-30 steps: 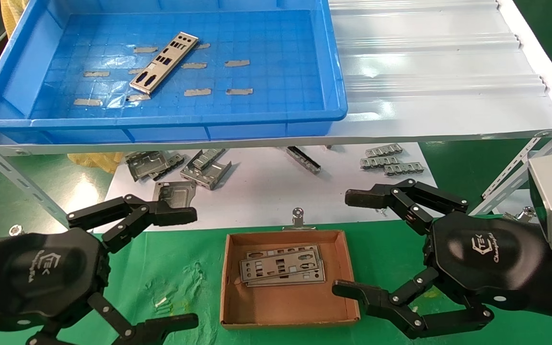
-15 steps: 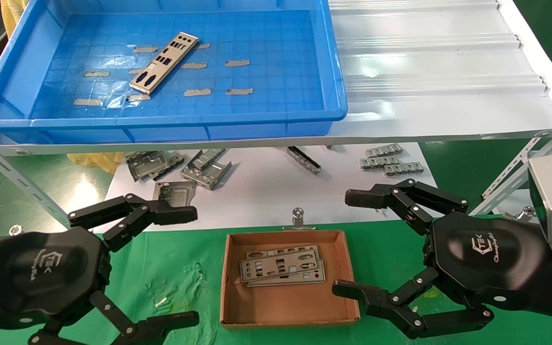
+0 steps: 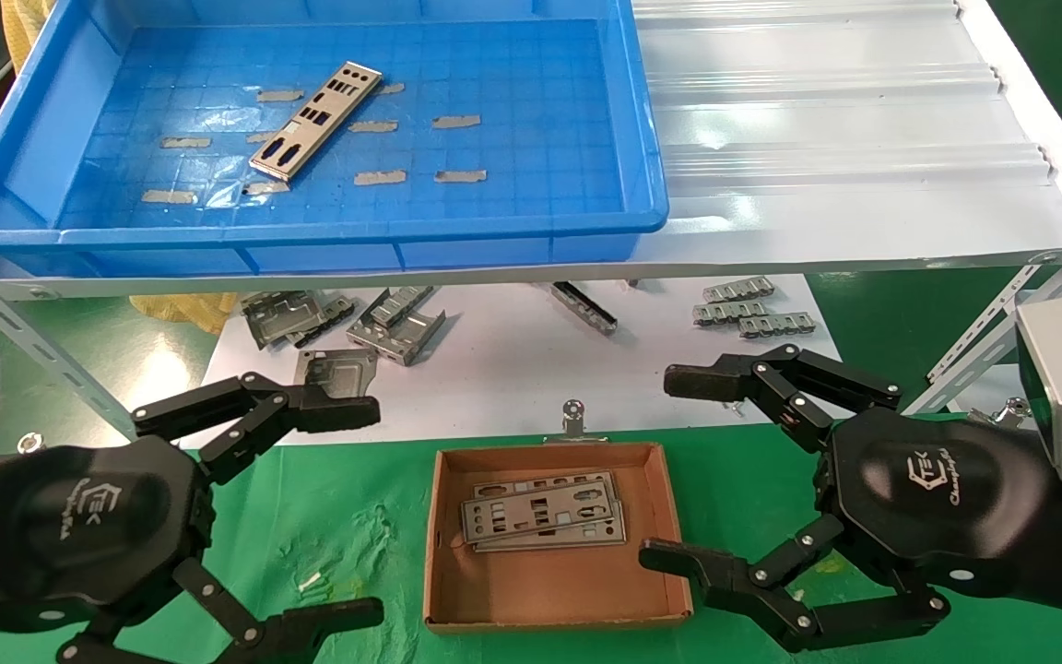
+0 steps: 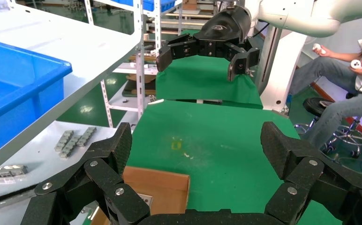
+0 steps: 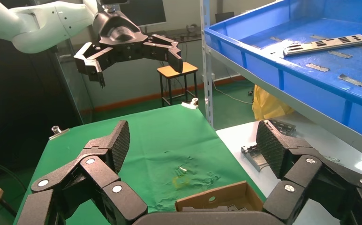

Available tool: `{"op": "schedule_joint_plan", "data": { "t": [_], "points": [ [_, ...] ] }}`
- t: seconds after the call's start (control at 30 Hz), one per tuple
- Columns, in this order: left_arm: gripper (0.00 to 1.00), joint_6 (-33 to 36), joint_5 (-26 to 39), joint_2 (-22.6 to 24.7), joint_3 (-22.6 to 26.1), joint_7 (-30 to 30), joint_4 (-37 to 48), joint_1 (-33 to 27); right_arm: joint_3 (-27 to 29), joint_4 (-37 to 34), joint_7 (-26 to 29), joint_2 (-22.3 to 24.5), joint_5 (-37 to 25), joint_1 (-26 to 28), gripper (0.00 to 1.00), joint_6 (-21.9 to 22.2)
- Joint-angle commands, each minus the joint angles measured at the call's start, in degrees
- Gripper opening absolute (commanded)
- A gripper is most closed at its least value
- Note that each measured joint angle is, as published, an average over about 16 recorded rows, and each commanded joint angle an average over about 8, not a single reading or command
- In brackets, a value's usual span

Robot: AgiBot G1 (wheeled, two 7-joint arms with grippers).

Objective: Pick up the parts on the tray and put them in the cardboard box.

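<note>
You have both arms low over the green cloth [image 3: 347, 516], one on each side of the box [image 3: 554, 609]. The left gripper [image 3: 347, 512] sits to the box's left, the right gripper [image 3: 678, 470] to its right, each spread wide and holding nothing — a ready stance, I judge, that leaves the box's top uncovered for the next drop.

One plate [image 3: 314, 120] lies in the tray [image 3: 494, 235], far and to the left on the white shelf [image 3: 844, 166], slanted among grey tape scraps [image 3: 457, 121]. Three plates [image 3: 545, 521] rest stacked in the box, so the job looks mostly done, with one plate to fetch. The left arm is the nearer one for that reach.

The head view shows the box's contents and the bent brackets [image 3: 347, 323] on the lower white board — leave those alone. The right wrist view shows the tray's plate [image 5: 327, 44] from the side, lying flat on the floor, and only a corner of the box [image 5: 216, 199]. The left wrist view shows a box corner [image 4: 162, 187] and your right gripper [image 4: 200, 56] beyond, but no plate in the tray.
</note>
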Motion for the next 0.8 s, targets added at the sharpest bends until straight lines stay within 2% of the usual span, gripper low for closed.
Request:
{"op": "schedule_joint_plan", "data": {
  "t": [0.03, 0.8],
  "points": [
    [1.00, 0.0, 0.0, 0.0, 0.0, 0.0, 0.0, 0.0, 0.0, 0.0, 0.0, 0.0, 0.0, 0.0, 1.00, 0.0],
    [1.00, 0.0, 0.0, 0.0, 0.0, 0.0, 0.1, 0.0, 0.0, 0.0, 0.0, 0.0, 0.0, 0.0, 1.00, 0.0]
  ]
}}
